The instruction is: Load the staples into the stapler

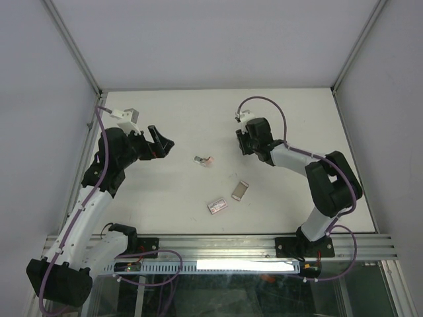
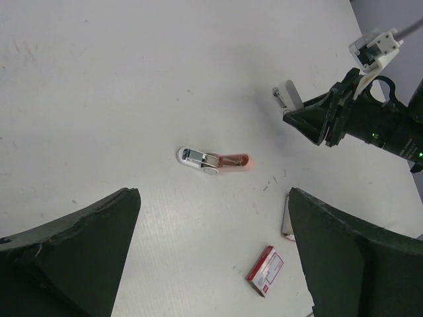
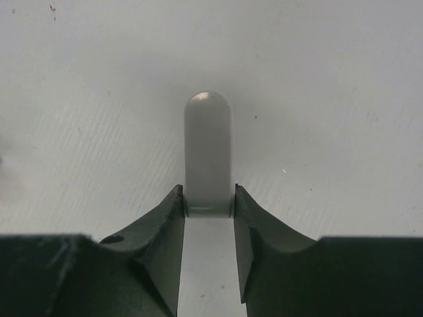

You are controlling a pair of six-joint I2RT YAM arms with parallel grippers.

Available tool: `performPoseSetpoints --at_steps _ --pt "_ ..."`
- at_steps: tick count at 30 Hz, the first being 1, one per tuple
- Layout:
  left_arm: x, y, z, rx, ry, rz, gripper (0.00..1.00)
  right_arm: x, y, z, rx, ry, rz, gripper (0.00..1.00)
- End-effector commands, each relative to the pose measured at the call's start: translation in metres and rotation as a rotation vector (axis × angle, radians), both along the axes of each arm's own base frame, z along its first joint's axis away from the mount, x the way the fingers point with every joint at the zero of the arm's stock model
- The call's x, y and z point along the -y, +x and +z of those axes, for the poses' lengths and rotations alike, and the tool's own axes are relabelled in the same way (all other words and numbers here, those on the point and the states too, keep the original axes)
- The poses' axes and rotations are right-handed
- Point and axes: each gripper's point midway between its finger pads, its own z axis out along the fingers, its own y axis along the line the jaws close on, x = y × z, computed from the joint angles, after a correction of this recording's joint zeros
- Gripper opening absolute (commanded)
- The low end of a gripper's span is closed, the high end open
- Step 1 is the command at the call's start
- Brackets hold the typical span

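Observation:
The stapler [image 1: 205, 160] lies mid-table, small, pink and white; in the left wrist view the stapler [image 2: 211, 160] shows bare metal at its white end. My left gripper [image 1: 160, 142] hovers to its left, wide open [image 2: 213, 193], with nothing between the fingers. My right gripper [image 1: 244, 142] hangs to the stapler's right, shut [image 3: 207, 198] on a flat pale grey piece [image 3: 207, 152] with a rounded end, which also shows as the pale piece [image 2: 288, 94] in the left wrist view. I cannot make out the staples in any view.
A flat red-and-white box [image 1: 217, 205] lies nearer the front edge, and the same box [image 2: 266, 271] shows in the left wrist view. A grey-brown sleeve [image 1: 240, 190] lies beside it. Grey walls close in the table [image 1: 165, 218] at the back and both sides.

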Motion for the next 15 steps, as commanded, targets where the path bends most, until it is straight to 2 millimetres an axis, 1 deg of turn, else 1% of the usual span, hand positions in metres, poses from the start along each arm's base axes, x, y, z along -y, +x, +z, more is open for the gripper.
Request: performPoseSetpoints --at_steps 1,4,7,9,12,15 --pt "-0.002 0.0 0.007 0.03 -0.046 0.021 0.99 -0.002 0.014 0.041 0.128 0.069 -0.025 0.34" --pt "0.002 -0.001 0.004 0.026 -0.089 0.022 0.99 -0.002 0.013 0.041 0.126 0.068 -0.024 0.34" --pt "0.001 0.0 -0.007 0.005 -0.107 0.045 0.99 -0.001 0.013 0.036 0.112 0.06 -0.025 0.34" --pt "0.005 0.001 -0.014 -0.004 -0.127 0.043 0.99 0.0 0.009 0.033 0.108 0.058 -0.024 0.34" --pt "0.025 0.003 -0.026 0.0 -0.125 0.025 0.99 0.004 0.004 0.036 0.135 0.073 -0.026 0.34" --pt "0.057 0.008 -0.042 -0.017 -0.018 0.013 0.99 0.01 -0.003 0.039 0.14 0.075 -0.031 0.34"
